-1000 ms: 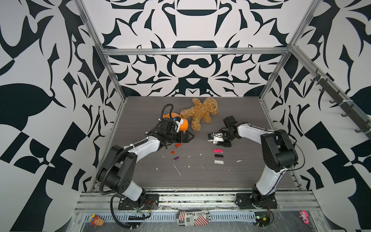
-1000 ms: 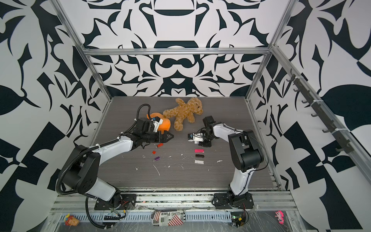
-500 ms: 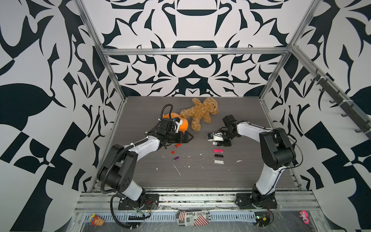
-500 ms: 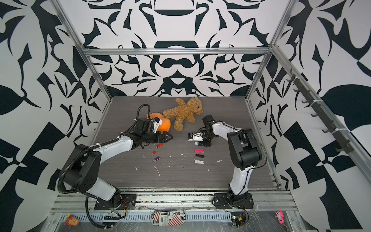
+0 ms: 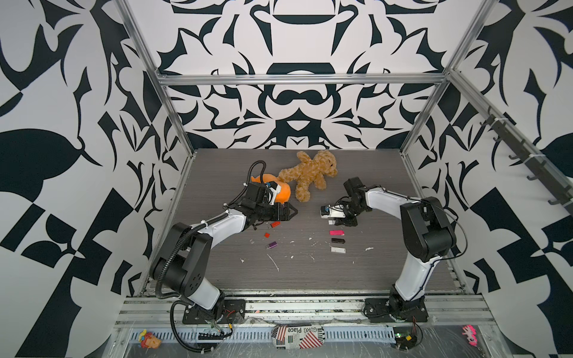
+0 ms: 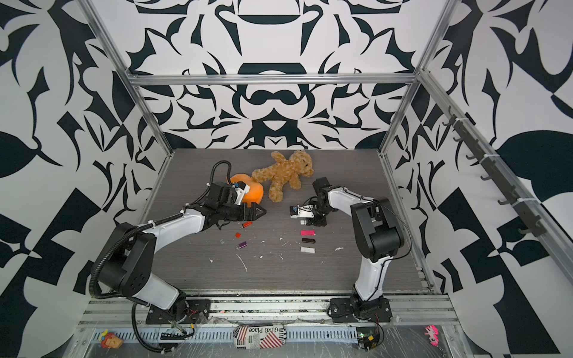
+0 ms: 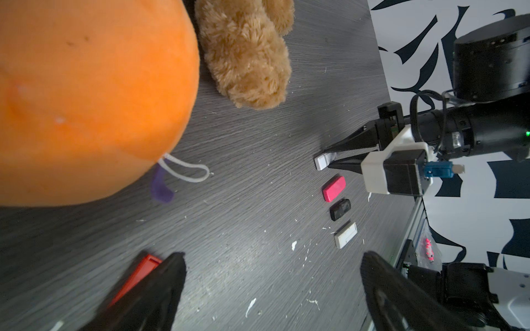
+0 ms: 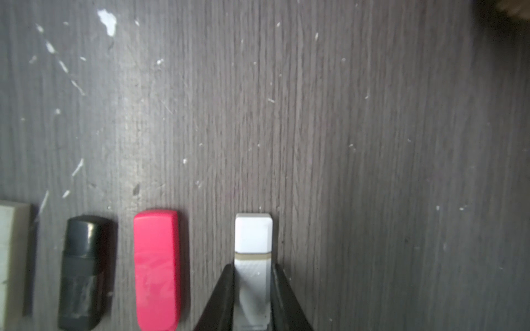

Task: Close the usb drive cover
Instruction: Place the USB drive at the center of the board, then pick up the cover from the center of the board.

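A white usb drive (image 8: 252,243) lies flat on the dark wood-grain table, its cover on the end with a thin tan seam where it meets the body. My right gripper (image 8: 252,268) is shut on the drive's body, one finger on each long side; in both top views it is low at the table, right of centre (image 5: 336,220). The left wrist view shows the drive's cover (image 7: 321,161) sticking out past those fingertips. My left gripper (image 7: 271,258) is open and empty, just above a red usb drive (image 5: 275,224).
Pink (image 8: 157,269), black (image 8: 83,272) and white (image 5: 338,249) drives lie in a row beside the held one. A red cap (image 5: 266,235) and a purple drive (image 5: 272,245) lie left of centre. An orange plush (image 5: 280,192) and a teddy bear (image 5: 310,173) sit behind.
The right arm has not visibly moved, still at the white drive. The left arm has not visibly moved.
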Motion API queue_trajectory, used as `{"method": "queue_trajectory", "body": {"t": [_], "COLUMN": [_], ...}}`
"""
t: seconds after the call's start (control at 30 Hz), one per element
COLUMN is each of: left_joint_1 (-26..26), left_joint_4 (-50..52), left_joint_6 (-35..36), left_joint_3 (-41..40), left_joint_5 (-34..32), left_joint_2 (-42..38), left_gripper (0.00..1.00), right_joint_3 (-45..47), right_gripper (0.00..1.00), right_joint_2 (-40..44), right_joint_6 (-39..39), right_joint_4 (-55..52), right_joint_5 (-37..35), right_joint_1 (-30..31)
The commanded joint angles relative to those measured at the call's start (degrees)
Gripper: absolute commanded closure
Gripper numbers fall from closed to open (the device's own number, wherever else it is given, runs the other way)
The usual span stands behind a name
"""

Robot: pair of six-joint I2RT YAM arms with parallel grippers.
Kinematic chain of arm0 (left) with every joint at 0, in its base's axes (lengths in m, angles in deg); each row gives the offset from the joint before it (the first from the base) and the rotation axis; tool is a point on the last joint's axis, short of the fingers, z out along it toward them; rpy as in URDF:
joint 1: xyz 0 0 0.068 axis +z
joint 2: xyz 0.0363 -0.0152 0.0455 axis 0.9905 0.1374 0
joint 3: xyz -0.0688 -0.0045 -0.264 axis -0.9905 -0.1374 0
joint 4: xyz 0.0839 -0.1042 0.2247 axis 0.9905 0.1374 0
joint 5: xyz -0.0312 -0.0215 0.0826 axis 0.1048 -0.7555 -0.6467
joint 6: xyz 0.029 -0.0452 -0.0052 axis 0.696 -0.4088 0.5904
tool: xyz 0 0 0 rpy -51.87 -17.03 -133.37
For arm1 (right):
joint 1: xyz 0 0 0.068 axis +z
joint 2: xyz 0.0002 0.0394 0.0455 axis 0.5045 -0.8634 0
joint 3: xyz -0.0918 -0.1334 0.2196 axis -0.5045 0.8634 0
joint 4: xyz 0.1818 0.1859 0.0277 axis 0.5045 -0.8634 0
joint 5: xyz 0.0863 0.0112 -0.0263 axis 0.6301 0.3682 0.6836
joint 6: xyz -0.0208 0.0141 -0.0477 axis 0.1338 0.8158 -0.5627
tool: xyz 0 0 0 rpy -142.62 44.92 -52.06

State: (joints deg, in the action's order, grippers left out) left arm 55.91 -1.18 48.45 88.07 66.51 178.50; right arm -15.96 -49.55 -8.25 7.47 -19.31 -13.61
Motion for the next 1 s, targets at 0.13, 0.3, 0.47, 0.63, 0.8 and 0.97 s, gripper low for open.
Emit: {"method": "queue_trajectory", "body": {"t": [0.13, 0.3, 0.47, 0.63, 0.8, 0.97], "left_joint_1": [0.4, 0.4, 0.7, 2.2, 5.1, 8.1], "left_joint_4": [0.8, 1.0, 2.2, 3.5, 5.3, 6.1], "left_joint_6": [0.4, 0.3, 0.3, 0.2, -0.4, -1.0], "left_joint_3": [-1.1, -1.5, -1.4, -2.3, -3.8, -6.8], "left_joint_5": [0.2, -0.5, -1.9, -3.5, -3.9, -4.6], "left_joint_2": [-1.8, -2.4, -3.4, -6.2, -9.2, -12.5], "left_gripper": [0.01, 0.01, 0.01, 0.01, 0.01, 0.01], "right_joint_3": [-0.4, 0.5, 1.1, 1.7, 2.2, 5.0], "right_gripper": [0.77, 0.74, 0.71, 0.67, 0.66, 0.65], "right_joint_2": [-0.1, 1.6, 5.6, 9.8, 11.9, 13.1], "right_joint_6": [0.0, 2.9, 6.8, 7.2, 9.1, 13.9], "right_joint_4": [-3.2, -1.2, 3.6, 5.1, 6.1, 13.6], "right_joint_5": [1.5, 2.4, 3.1, 6.9, 9.4, 10.4], "right_joint_1": [0.0, 0.0, -0.2, -0.3, -0.1, 6.1]}}
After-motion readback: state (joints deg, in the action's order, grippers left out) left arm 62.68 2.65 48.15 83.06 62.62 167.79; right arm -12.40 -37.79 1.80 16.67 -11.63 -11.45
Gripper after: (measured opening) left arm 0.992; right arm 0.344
